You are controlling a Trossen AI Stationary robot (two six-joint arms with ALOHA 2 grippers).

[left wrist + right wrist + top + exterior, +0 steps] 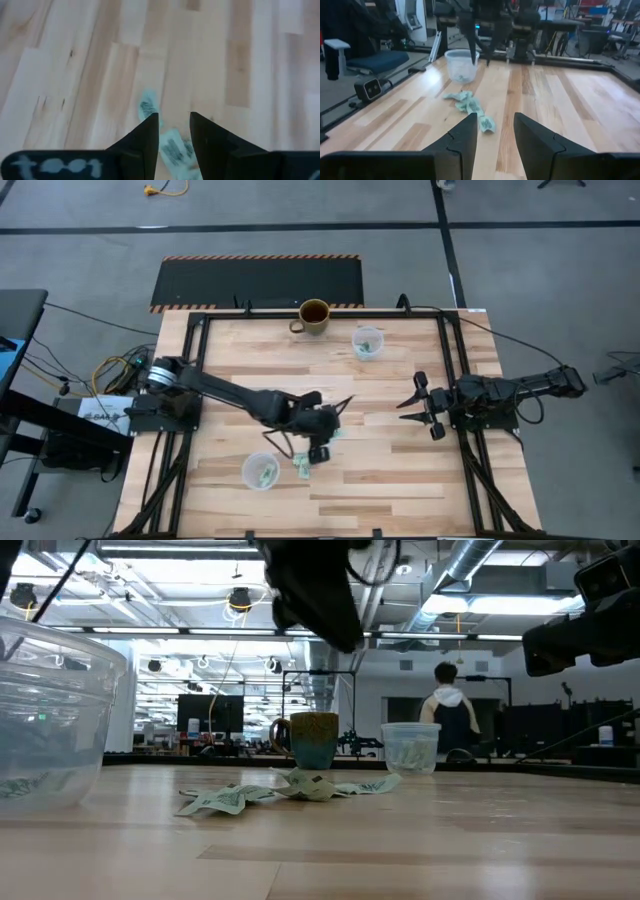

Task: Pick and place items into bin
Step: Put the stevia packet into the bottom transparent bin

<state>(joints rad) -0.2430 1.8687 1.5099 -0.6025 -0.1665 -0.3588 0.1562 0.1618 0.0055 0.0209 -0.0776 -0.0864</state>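
Several items [302,467] lie low in the frame, light and crinkly; pinch one mid-wrapper. Left gripper [322,442] hovers open and empty; right gripper [420,407] waits open.

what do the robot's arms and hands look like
Both arms are dark and jointed, with black cables trailing off their bases. The left hand and right hand each end in two black wedge-shaped fingers tapering to points. The left wrist bears a blurry pale marking.
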